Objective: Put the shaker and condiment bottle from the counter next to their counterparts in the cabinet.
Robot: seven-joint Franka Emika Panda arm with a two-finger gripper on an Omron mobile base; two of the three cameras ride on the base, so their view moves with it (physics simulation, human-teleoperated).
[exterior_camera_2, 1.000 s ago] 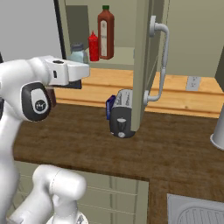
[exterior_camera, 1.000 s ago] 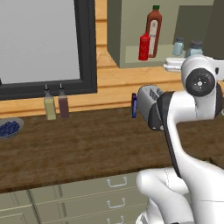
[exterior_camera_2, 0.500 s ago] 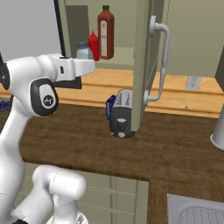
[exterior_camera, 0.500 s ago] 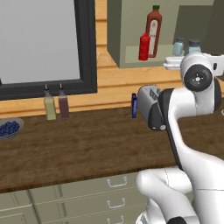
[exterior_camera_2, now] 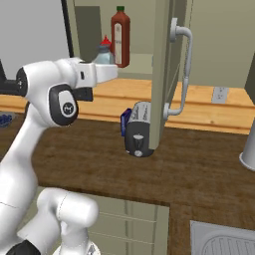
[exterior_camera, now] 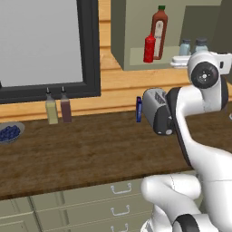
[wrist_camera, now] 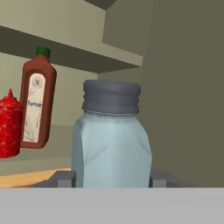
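Note:
My gripper (wrist_camera: 111,179) is shut on the shaker (wrist_camera: 111,140), a pale blue jar with a grey cap, held upright at the mouth of the cabinet (exterior_camera: 121,31). In the base views the gripper (exterior_camera: 199,54) (exterior_camera_2: 103,63) holds this shaker (exterior_camera: 201,44) (exterior_camera_2: 103,53) at shelf height. A second, alike shaker (exterior_camera: 185,46) stands on the shelf just left of it. Further left on the shelf, the red condiment bottle (exterior_camera: 148,49) (wrist_camera: 8,124) stands beside the tall dark red, green-capped bottle (exterior_camera: 158,26) (wrist_camera: 38,103).
The open cabinet door (exterior_camera_2: 162,74) with its metal handle (exterior_camera_2: 182,64) hangs right of the arm. On the counter (exterior_camera: 90,149) stand a toaster (exterior_camera: 156,111), a blue packet (exterior_camera: 139,108), two dispenser bottles (exterior_camera: 51,108) and a bowl of blueberries (exterior_camera: 9,132). A sink (exterior_camera_2: 224,244) lies front right.
The arm has lifted and carried the held shaker up and closer to the cabinet shelf. The bottles and the other shaker have stayed put.

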